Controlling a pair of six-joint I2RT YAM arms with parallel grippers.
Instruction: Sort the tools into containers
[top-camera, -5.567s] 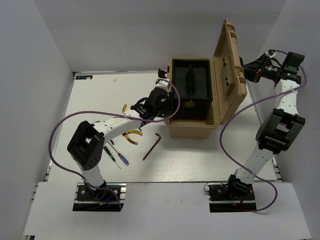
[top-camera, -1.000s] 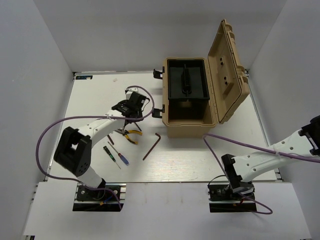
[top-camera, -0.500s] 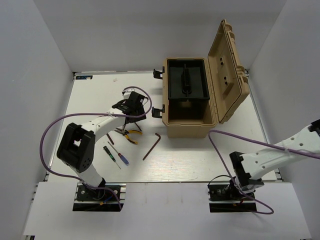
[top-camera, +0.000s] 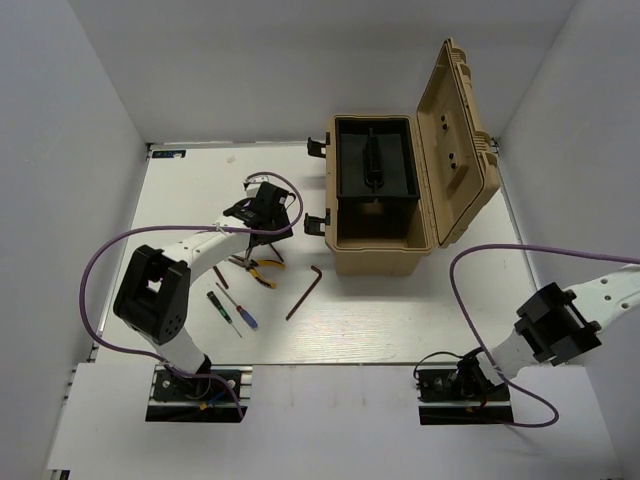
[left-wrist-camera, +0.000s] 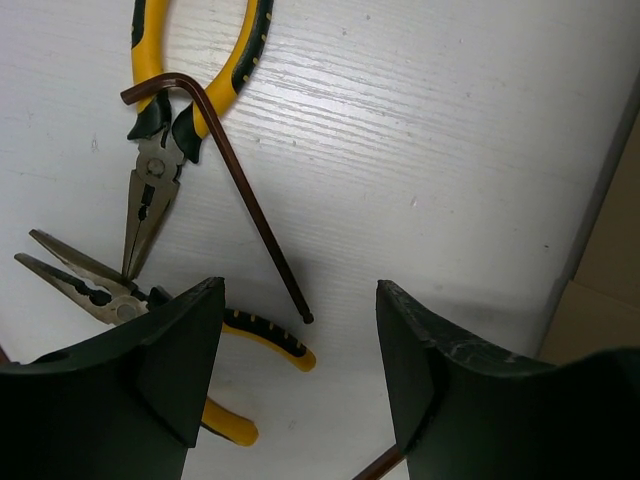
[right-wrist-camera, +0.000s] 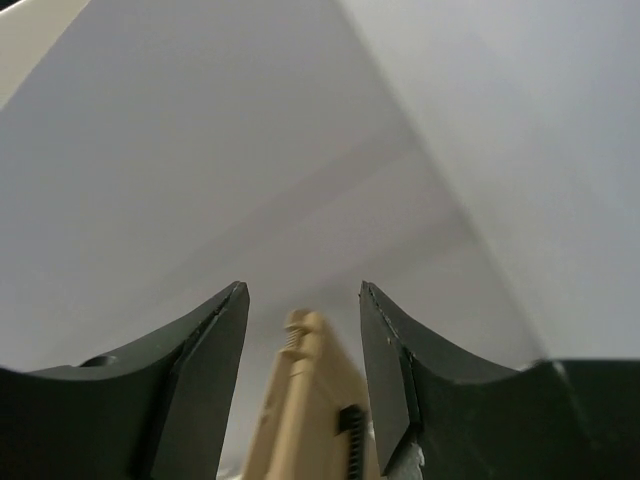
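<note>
**Right arm swings out; left gripper open above the pliers**

Since half a second ago the right arm (top-camera: 550, 328) has swung its elbow out toward the table's 3 o'clock edge, while the left arm (top-camera: 150, 300) has barely shifted. The left arm reaches from its base toward 1 o'clock, bent at the elbow. The left gripper (left-wrist-camera: 298, 295) points down, fingers spread with nothing between them. Below it lie yellow-handled long-nose pliers (left-wrist-camera: 150, 190), a second pair (left-wrist-camera: 90, 285), and a brown hex key (left-wrist-camera: 245, 190) crossing one handle. A longer hex key (top-camera: 305, 290) lies at their 4 o'clock, and the screwdrivers (top-camera: 232, 308) at 7 o'clock. The right gripper (right-wrist-camera: 302, 290) is also spread and empty, facing a white wall. The tan toolbox (top-camera: 375, 262) stands at the pliers' 3 o'clock with its lid upright and a black tray (top-camera: 395, 175) inside.
</note>
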